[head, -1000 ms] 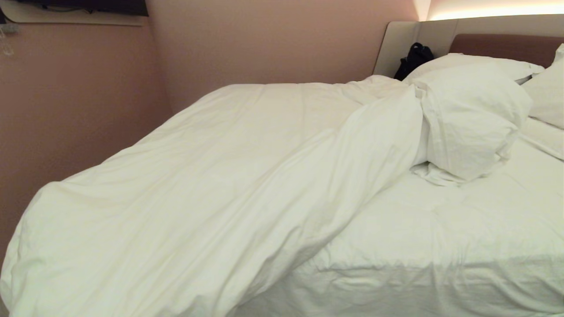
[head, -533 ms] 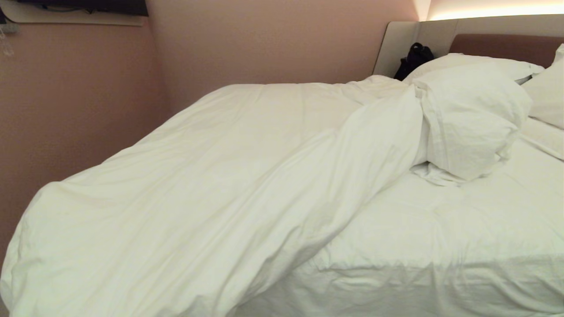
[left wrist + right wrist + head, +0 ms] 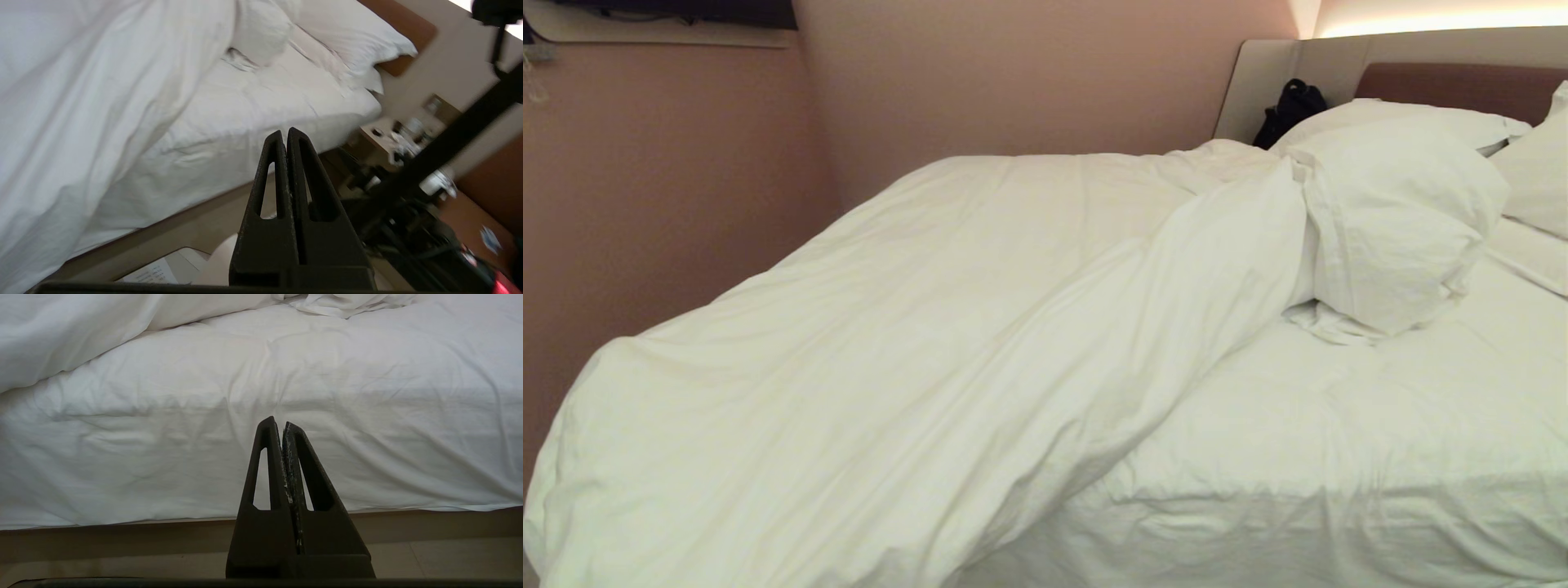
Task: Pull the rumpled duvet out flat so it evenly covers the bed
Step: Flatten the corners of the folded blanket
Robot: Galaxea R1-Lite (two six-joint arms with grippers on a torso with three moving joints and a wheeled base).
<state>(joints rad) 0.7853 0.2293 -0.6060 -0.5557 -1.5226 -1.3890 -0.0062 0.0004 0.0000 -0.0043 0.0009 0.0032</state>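
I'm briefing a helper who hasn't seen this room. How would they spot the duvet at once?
Start from the low wide bed with its brown padded headboard. The thick, puffy white duvet lies heaped over the half nearest the pink wall. Unlike the plump white pillows, it is one long wrinkled mass.

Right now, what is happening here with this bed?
A two-armed robot faces the side of the bed, meant to spread the duvet flat. The duvet is bunched toward the robot's left, so the sheet on the right lies bare up to the pillows. Nothing is gripped yet: the left gripper and the right gripper are both shut and empty, low beside the mattress edge, outside the head view.
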